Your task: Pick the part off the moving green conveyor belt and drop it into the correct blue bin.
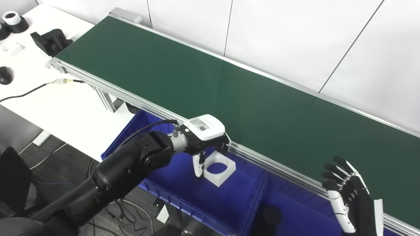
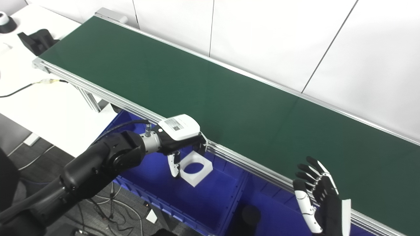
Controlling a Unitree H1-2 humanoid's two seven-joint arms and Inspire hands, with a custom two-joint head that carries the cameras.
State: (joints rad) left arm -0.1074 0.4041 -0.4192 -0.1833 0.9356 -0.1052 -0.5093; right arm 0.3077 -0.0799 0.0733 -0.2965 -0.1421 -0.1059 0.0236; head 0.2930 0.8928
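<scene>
Left hand [image 1: 210,144] grips the white square part [image 1: 219,167] above the blue bin [image 1: 183,193]; right hand [image 1: 349,193], beside that bin, is spread wide, holding nothing.

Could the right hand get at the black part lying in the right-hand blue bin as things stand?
Probably yes: the right hand is open and holds nothing, beside that blue bin, and nothing covers the black part.
</scene>
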